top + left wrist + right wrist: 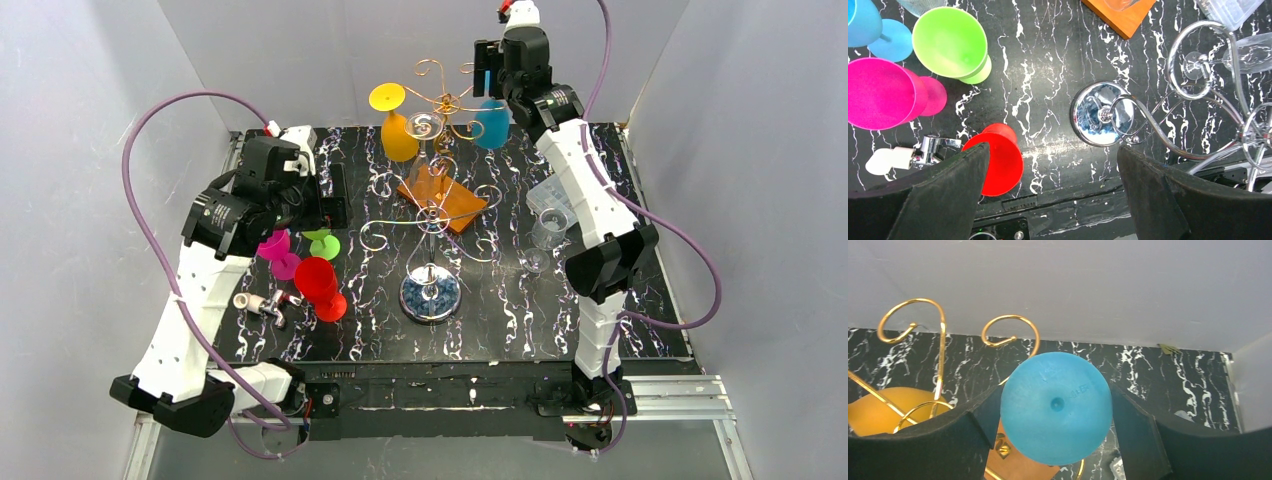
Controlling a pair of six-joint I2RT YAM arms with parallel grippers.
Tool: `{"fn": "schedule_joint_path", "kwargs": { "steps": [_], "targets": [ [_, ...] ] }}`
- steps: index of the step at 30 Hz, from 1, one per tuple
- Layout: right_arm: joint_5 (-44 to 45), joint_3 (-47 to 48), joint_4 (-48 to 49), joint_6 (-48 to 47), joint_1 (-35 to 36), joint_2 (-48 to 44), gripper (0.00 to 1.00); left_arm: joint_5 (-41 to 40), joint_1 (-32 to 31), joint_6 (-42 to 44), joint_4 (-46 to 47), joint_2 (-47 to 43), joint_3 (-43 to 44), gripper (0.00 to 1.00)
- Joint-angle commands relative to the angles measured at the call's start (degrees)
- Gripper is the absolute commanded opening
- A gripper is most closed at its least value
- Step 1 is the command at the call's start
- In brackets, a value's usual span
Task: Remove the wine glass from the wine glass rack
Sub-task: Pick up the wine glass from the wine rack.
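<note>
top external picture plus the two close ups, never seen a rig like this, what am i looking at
These are two robot arms bolted at the near edge of a black marbled table. The wide picture comes from a fixed camera above and behind them. The other two come from a camera on each wrist, so the dark shapes at the bottom are that arm's own fingers. In the middle stands a wire wine glass rack with a yellow glass hanging on it. On the table are a pink glass, a green glass, a red glass, clear glasses and an orange block. The left end effector is open and empty. The right end effector grips the round foot of a blue wine glass at the rack's top tier.
</note>
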Motion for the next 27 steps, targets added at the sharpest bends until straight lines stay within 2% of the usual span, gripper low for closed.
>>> {"fn": "schedule_joint_path", "kwargs": {
  "steps": [1, 13, 21, 27],
  "targets": [
    [5.69, 1.78, 3.19, -2.33, -0.72, -2.19, 0.61, 1.47, 0.30, 0.04, 0.62, 0.53, 3.29, 0.98],
    [12.60, -0.50, 0.15, -2.48, -1.90, -7.24, 0.61, 5.54, 0.34, -2.05, 4.19, 5.09, 12.85, 0.98],
    [14.66, -2.37, -3.74, 1.33, -1.92, -15.91, 0.60, 17.33, 0.27, -10.86, 15.99, 11.63, 19.46, 0.98],
    [11.28, -3.83, -4.38, 4.04, -1.96, -24.41, 0.60, 24.57, -0.15, -18.57, 26.25, 17.23, 22.33, 0.96]
  ]
}}
